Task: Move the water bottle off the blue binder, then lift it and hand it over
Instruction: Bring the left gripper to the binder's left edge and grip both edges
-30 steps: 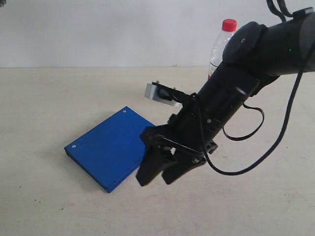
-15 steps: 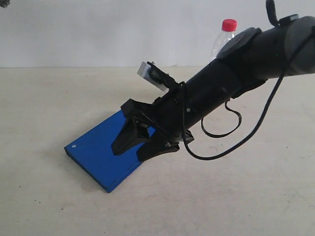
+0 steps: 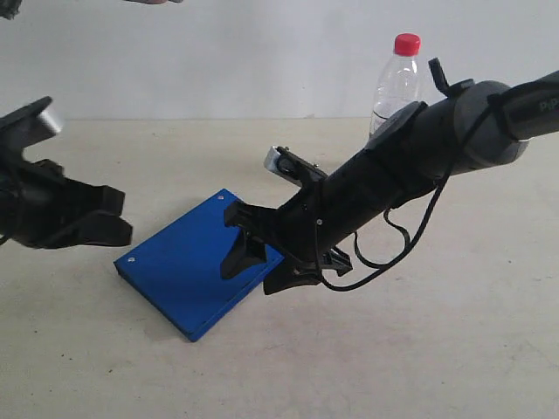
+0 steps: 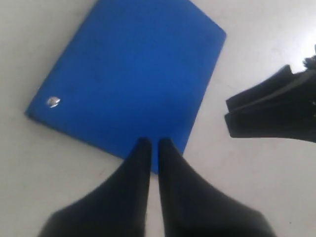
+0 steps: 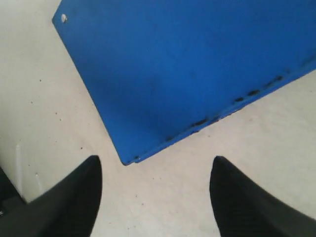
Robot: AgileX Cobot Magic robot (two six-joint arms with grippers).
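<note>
The small clear plastic water bottle with a red screw cap (image 3: 397,83) is standing upright on the beige counter (image 3: 419,349) in the upper right of the exterior view. It is well apart from the flat royal-blue ring binder (image 3: 183,262), which is lying in the lower centre.

The right gripper (image 3: 246,281) is sitting at the binder's right corner near the frame's centre. In the right wrist view, this gripper (image 5: 155,168) is showing its fingers spread wide and gripping nothing, with a binder (image 5: 197,64) corner ahead of the gap.

The left gripper (image 3: 122,218) is hanging at the left edge of the exterior view. In the left wrist view, this gripper (image 4: 154,143) is showing its fingers drawn to a narrow slit, holding nothing, at the binder's (image 4: 133,69) edge.
</note>
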